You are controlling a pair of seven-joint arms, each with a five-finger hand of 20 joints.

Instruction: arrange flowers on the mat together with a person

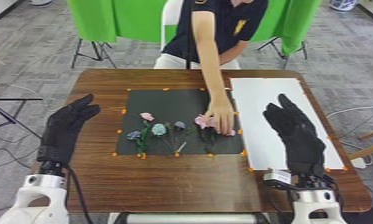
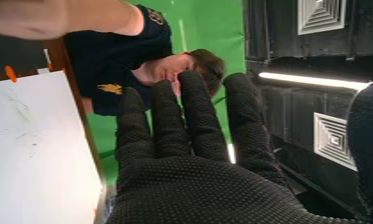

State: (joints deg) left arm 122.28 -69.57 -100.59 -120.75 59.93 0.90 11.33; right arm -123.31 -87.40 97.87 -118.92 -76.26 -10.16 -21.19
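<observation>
Head view: one right hand (image 1: 296, 135), mine, open, above the white sheet (image 1: 256, 110); in the right wrist view, its fingers (image 2: 200, 110) straight and spread. Next, leftward, one dark mat (image 1: 165, 102), bearing pink flowers (image 1: 202, 121) at its right part, a person's hand (image 1: 220, 114) touching them; blue-green flower (image 1: 158, 129) and pale pink flower (image 1: 147, 116) to their left. Beyond the mat, my left hand (image 1: 65, 122), open, over the brown table (image 1: 165, 192).
</observation>
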